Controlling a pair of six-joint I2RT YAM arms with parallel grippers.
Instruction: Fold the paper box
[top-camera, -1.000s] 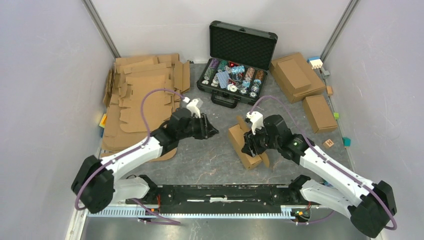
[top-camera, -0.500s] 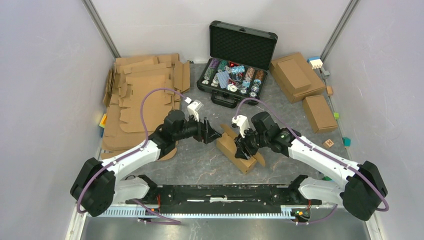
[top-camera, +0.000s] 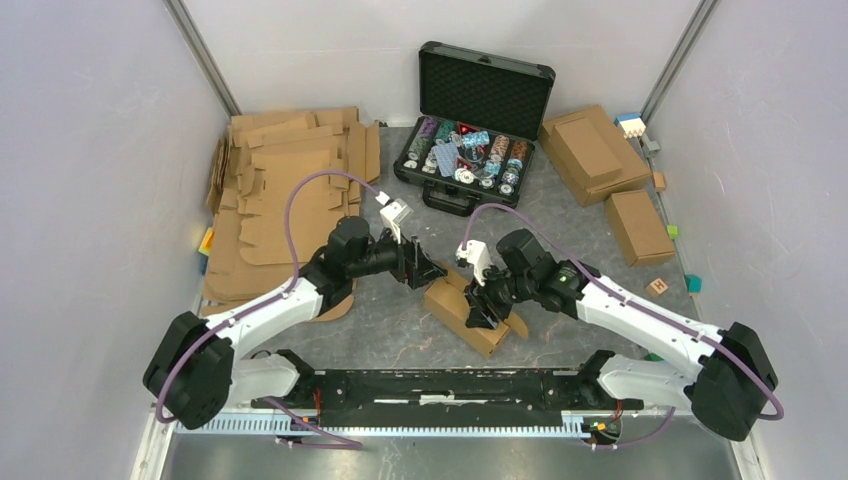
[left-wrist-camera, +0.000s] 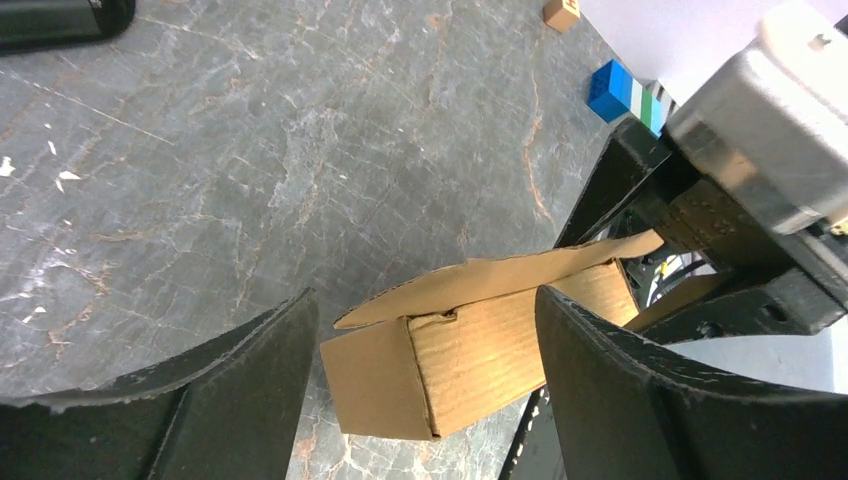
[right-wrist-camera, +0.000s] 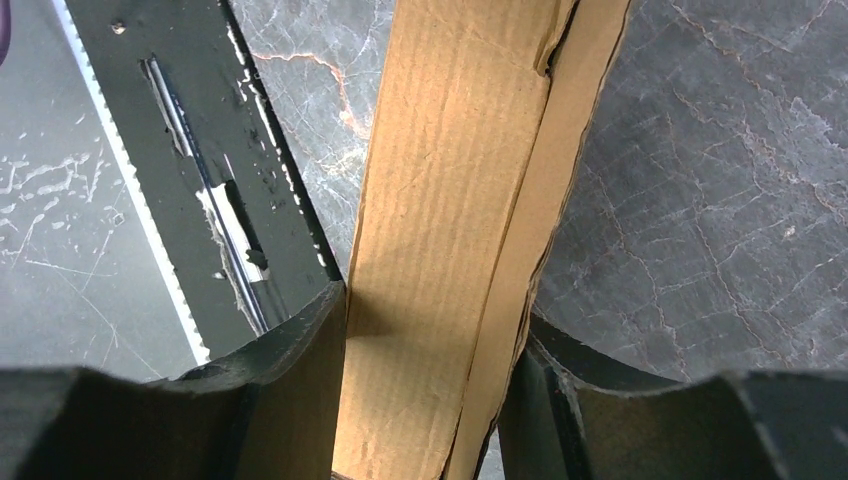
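Sitting mid-bench, the paper box (top-camera: 458, 316) is pinched across its width by the right hand (top-camera: 484, 300). Both fingers are pressed flat on its sides, and the top flap is lifted a bit instead of lying flush. The left hand (top-camera: 424, 270) is spread wide open just beside the box's left end, not touching it as far as I can see.

Stuff around it:
- a messy pile of flat cardboard blanks (top-camera: 285, 200) on the left
- an open black case (top-camera: 487, 90) full of poker chips (top-camera: 465, 152) at the back
- a wide cardboard box (top-camera: 592, 150) and a smaller closed one (top-camera: 638, 226) on the right
- a few little coloured blocks (top-camera: 693, 284) along that edge

The bench (top-camera: 400, 335) is grey, marbled and stone-look, boxed in by plain pale walls (top-camera: 90, 200).
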